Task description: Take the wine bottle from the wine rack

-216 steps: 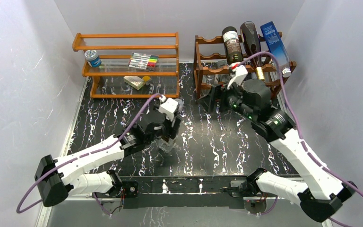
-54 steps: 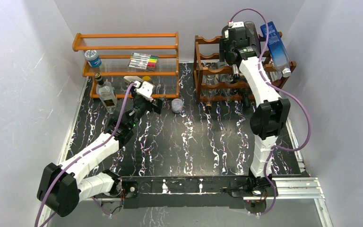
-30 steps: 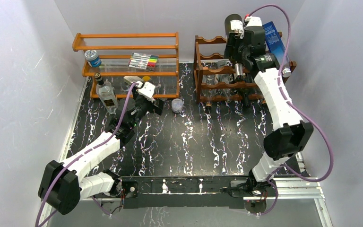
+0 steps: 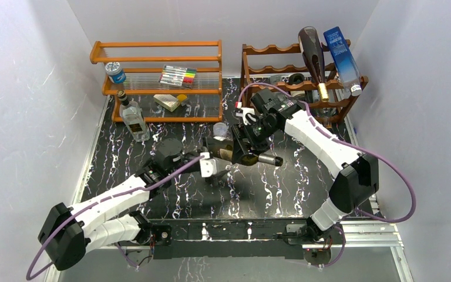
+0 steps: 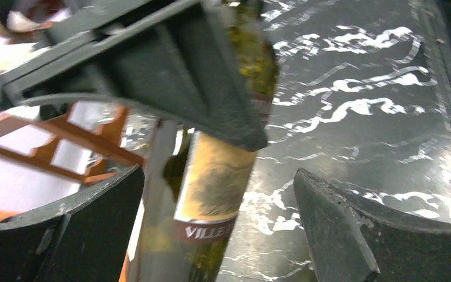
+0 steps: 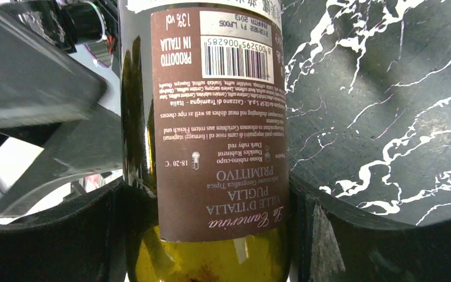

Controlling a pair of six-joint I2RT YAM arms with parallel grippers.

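- Our right gripper (image 6: 205, 188) is clamped on the wine bottle (image 6: 211, 117), with one finger pressed against each side of its brown back label.
- Our left gripper (image 5: 217, 176) stands wide, its fingers either side of the same bottle's gold front label. A clear gap shows at one finger, and we cannot tell whether the other touches the glass.
- From above, the bottle lies roughly level over the middle of the table (image 4: 282, 188), neck pointing right, well apart from the wine rack (image 4: 268, 49).
- A second ago we had that bottle up at the rack's top row. Now the right arm is folded down and forward, and the left arm has swung from the orange shelf (image 4: 155, 44) over to the bottle's base.
- A dark bottle (image 4: 310, 47) and a blue box (image 4: 340, 50) remain on the rack's top.
- The small clear cup (image 4: 219, 129), the flat glass bottle (image 4: 132, 120) and the markers (image 4: 178, 76) have not moved.
- The tabletop is black with white veins, and plain white walls (image 4: 29, 88) close it in on three sides.
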